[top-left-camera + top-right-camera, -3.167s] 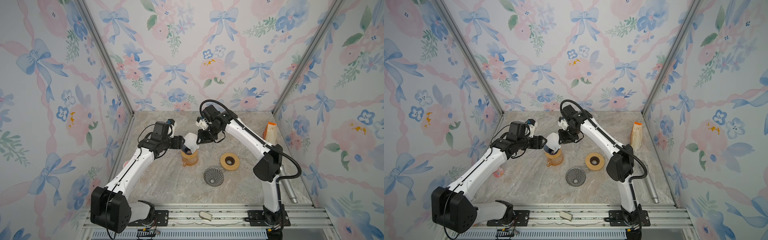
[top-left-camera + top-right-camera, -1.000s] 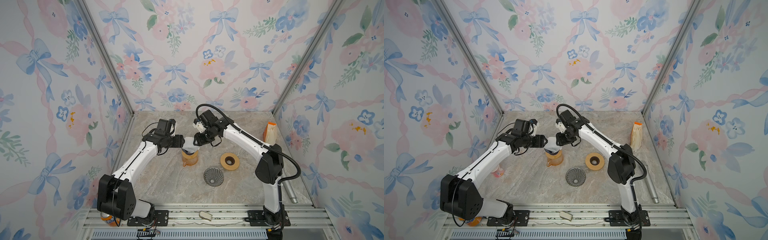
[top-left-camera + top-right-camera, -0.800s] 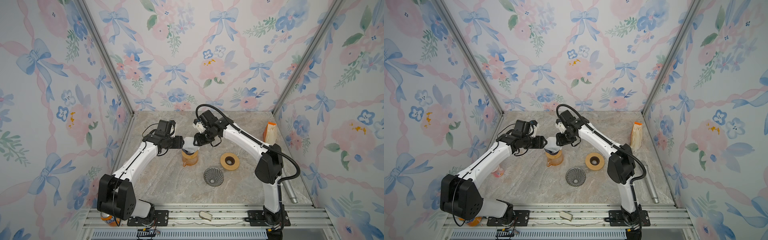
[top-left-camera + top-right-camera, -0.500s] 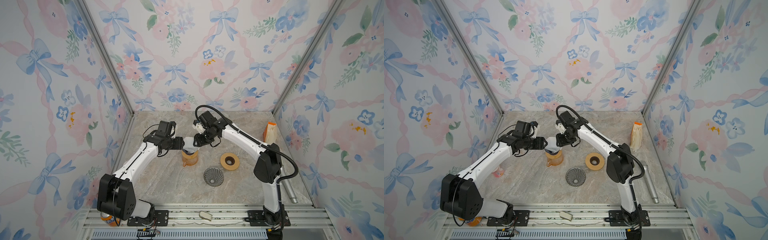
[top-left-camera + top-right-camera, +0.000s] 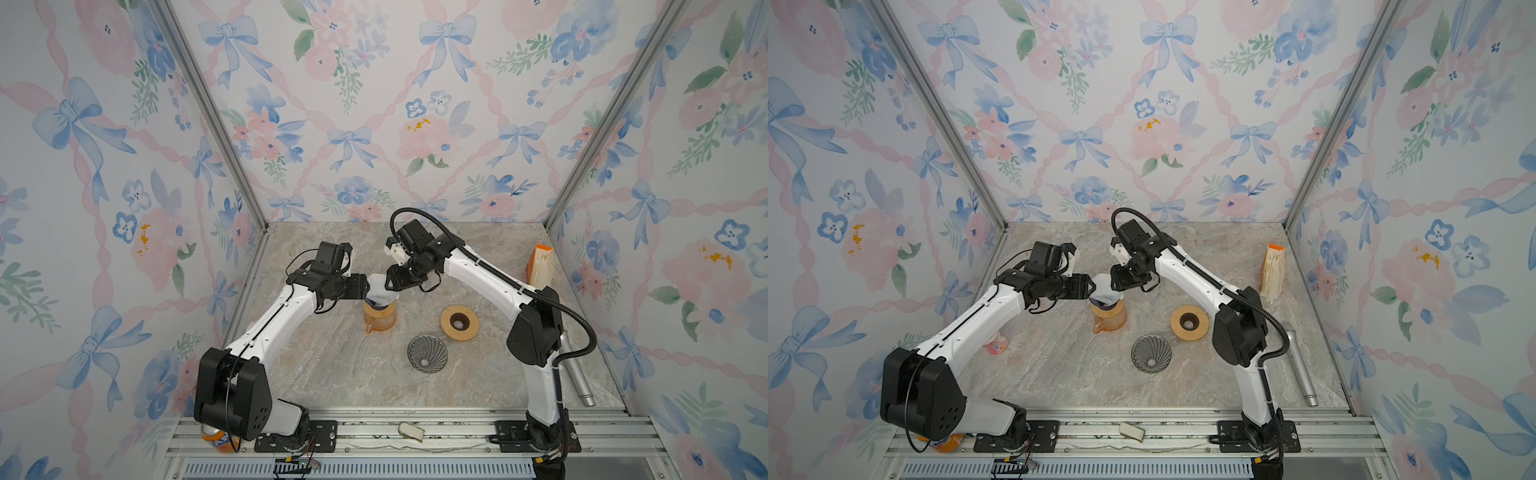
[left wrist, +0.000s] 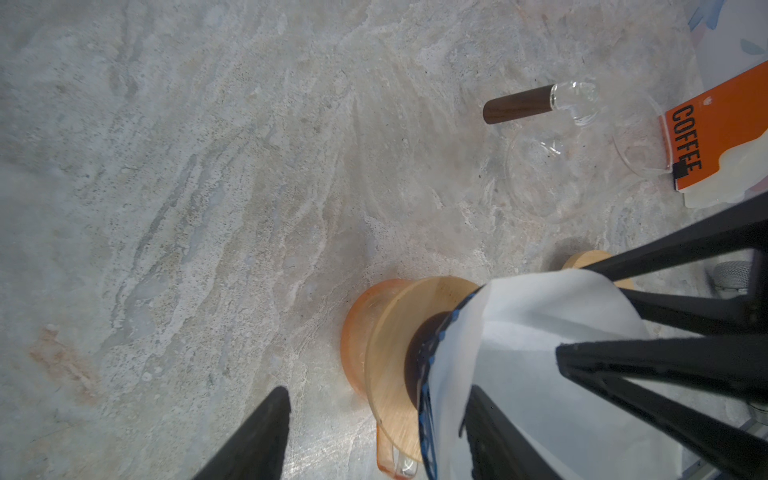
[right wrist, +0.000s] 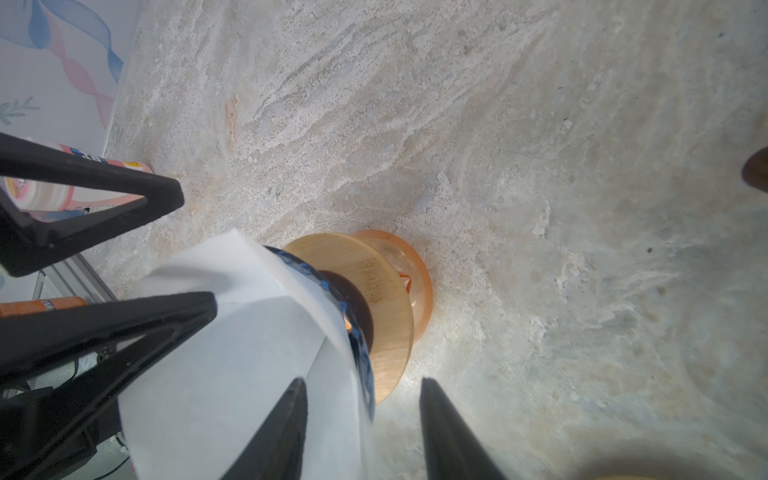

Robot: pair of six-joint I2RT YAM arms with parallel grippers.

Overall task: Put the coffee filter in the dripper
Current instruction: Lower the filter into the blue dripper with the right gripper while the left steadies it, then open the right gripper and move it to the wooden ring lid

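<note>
Now, taking the back wall as 12 o'clock, a ribbed metal cone (image 5: 427, 354) lies nearest, at about 4 o'clock of the orange jug (image 5: 379, 319), and a wooden ring (image 5: 459, 322) at 3 o'clock, both clear of the work. On the jug sits the dripper (image 6: 395, 345), and the white paper filter (image 6: 523, 328) stands in its mouth. Its point is inside, but most of the paper rises above the blue rim, so it looks only partly seated. The left gripper (image 6: 376, 388) reaches in from 9 o'clock with fingers spread, one outside the dripper and one seemingly inside the paper. The right gripper (image 7: 362, 380) reaches in from 1 o'clock, also spread, one finger over the paper and one clear of it; neither pinches anything. The step likely calls for gentle downward presses on the inner wall, working round until the paper meets the rim evenly, without crushing the cone or tipping the jug. Farthest off, at 2 o'clock, the filter pack (image 5: 540, 266) stands by the wall.
</note>
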